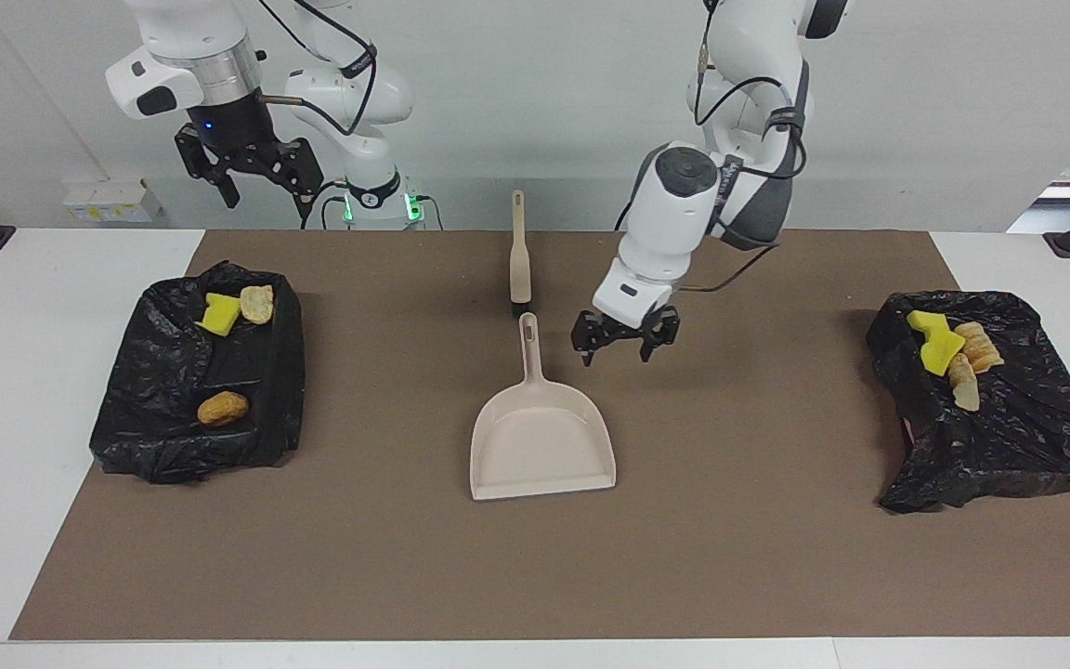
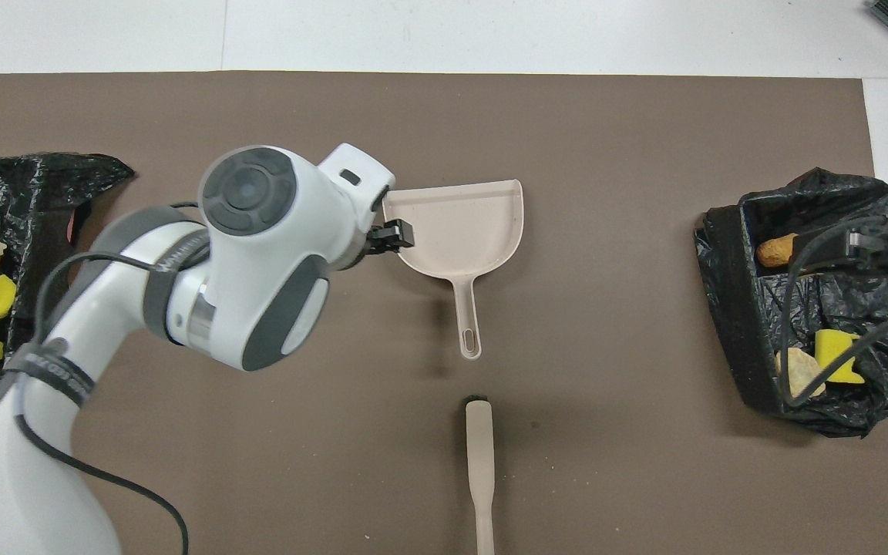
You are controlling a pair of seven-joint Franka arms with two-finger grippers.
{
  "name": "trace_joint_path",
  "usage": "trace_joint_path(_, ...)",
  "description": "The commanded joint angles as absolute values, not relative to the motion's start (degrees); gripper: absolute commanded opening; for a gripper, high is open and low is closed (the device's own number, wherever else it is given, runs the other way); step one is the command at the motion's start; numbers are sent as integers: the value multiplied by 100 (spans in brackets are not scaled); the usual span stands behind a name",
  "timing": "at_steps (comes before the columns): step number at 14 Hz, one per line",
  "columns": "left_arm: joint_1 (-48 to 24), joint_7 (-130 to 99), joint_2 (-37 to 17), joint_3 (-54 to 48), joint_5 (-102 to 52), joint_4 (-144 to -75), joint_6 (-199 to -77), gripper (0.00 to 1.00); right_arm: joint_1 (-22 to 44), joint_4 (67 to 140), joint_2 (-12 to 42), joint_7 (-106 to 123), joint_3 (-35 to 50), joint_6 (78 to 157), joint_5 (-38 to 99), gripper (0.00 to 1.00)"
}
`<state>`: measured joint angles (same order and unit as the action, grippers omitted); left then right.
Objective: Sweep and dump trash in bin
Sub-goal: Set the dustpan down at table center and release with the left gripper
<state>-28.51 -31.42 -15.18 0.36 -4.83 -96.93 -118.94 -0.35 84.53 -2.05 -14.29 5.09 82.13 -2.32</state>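
Beige plastic dustpan [image 1: 542,435] lies flat mid-frame on the brown mat [image 1: 739,520], unheld. Left pincer [image 1: 625,346] hangs spread beside its handle. Right pincer [image 1: 261,190] waits spread, upper left. Yellow sponge and bread-like trash [image 1: 948,348] sits in both black-bagged bins [image 1: 1009,437].

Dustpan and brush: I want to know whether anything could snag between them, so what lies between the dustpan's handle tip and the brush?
Only bare brown mat separates the dustpan handle from the brush, clearest in the overhead view.
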Motion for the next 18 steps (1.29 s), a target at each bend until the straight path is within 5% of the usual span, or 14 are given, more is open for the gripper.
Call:
trace_joint_path(1,-2305,-2499,-1407,-9,-527,-9510,-11523,100,-97,8613,-343,-1275,501,8306,-105,100)
trace_joint_path(14,-300,738,-651,264,-492,-9396,-10521,100,-97,8701,-387,-1292,501,8306,-97,100)
trace_joint_path(18,-360,378,-431,255,-405,-9404,-10126,100,-97,8710,-387,-1292,483,8306,-97,100)
